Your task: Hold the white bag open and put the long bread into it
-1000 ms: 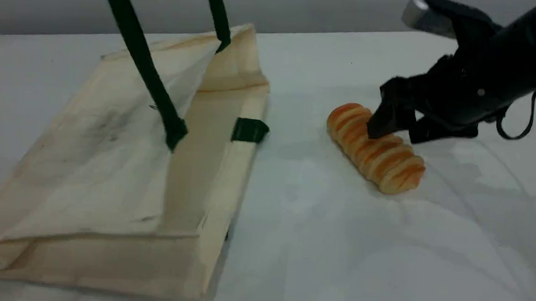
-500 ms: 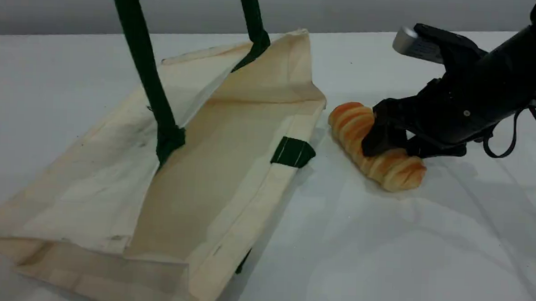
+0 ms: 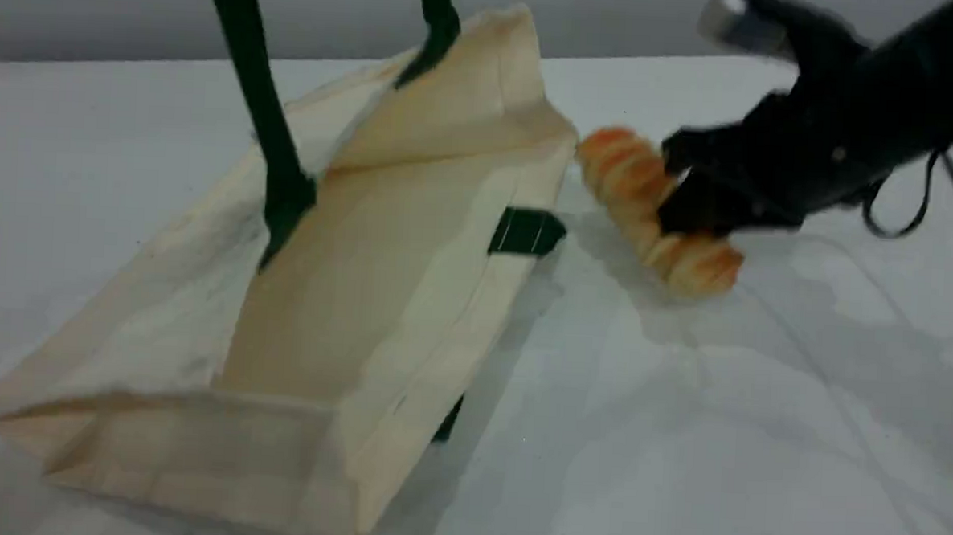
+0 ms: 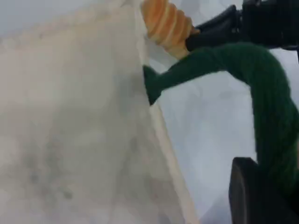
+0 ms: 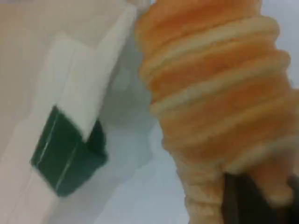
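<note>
The white table carries the white bag, a large cream canvas tote lying on its side with its mouth gaping toward the right, the upper wall pulled up by a thick dark green rope handle that runs out of the top of the scene view. The left gripper is clenched on that rope, seen in its wrist view as a dark fingertip against the green cord. A small green tab marks the bag's lower rim. Just beside the mouth, the long bread, a small golden-orange loaf with pale cross ridges, is clamped around its middle by the right gripper, apparently lifted off the table.
</note>
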